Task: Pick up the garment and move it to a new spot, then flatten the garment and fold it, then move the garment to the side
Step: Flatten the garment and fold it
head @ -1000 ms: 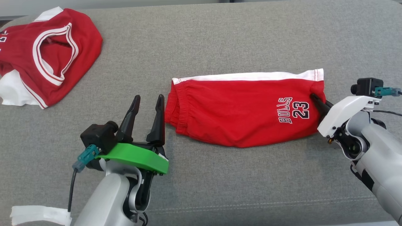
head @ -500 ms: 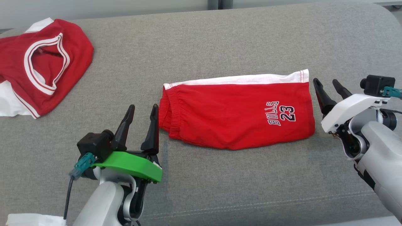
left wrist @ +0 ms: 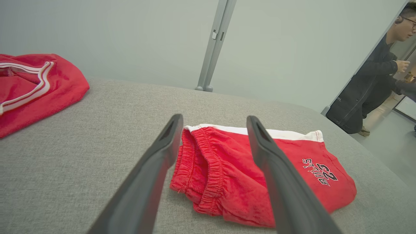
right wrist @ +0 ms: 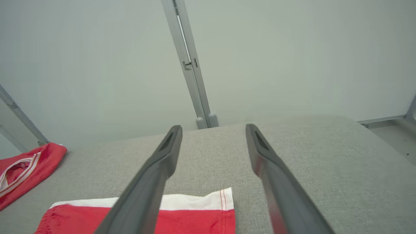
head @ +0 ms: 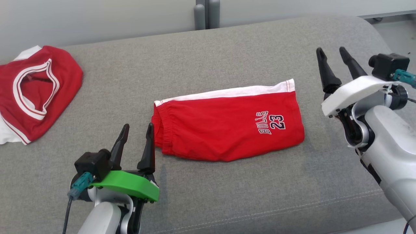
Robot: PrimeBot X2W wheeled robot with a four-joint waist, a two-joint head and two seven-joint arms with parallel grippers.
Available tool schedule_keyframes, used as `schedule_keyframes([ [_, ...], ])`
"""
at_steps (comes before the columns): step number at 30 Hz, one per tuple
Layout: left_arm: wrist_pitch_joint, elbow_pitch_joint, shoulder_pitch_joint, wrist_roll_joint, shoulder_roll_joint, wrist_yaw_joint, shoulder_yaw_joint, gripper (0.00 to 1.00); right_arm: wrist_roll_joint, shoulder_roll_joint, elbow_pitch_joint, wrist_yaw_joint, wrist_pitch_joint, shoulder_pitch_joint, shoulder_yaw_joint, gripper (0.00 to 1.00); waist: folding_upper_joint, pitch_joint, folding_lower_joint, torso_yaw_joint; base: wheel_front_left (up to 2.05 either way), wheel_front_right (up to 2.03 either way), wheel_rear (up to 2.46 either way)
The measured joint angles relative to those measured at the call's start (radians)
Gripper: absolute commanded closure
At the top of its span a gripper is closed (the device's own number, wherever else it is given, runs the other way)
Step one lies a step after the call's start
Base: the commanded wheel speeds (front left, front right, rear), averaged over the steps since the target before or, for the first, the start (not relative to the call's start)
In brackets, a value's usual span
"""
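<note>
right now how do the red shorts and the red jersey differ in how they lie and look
The shorts lie folded flat, mid-surface; the jersey sits bunched at the left edge. The shorts show a BULLS 23 print; the jersey shows a white-trimmed opening. The shorts have a broad white band along the far edge; the jersey has thin white piping. Both are red with white, resting on the grey cushion.

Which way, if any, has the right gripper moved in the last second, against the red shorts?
Yes. The right gripper has left the right hem of the red shorts: it stands clear, rightward and higher in the head view, fingers open.
</note>
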Motion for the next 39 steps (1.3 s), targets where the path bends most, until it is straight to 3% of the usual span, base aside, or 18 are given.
schedule_keyframes([
  [6,0.000,-0.001,0.041,0.011,0.001,0.003,0.035,0.00,-0.076,0.020,-0.141,-0.027,0.000,0.054,-0.099,0.00,0.0000,-0.037,0.0000,-0.028,0.00,0.00,0.00],
  [14,-0.003,-0.058,0.082,0.049,-0.010,0.010,0.138,0.00,-0.130,0.030,-0.239,-0.042,0.000,0.226,-0.159,0.00,0.0000,-0.066,0.0000,-0.039,0.00,0.00,0.00],
  [25,-0.003,-0.083,0.161,0.086,-0.020,0.017,0.199,0.00,-0.205,0.038,-0.298,-0.046,0.000,0.377,-0.201,0.00,0.0000,-0.086,0.0000,-0.011,0.00,0.00,0.00],
  [39,-0.003,-0.114,0.213,0.123,-0.030,0.018,0.219,0.00,-0.257,0.059,-0.346,-0.050,0.000,0.458,-0.228,0.00,0.0000,-0.099,0.0000,0.016,0.00,0.00,0.00],
])
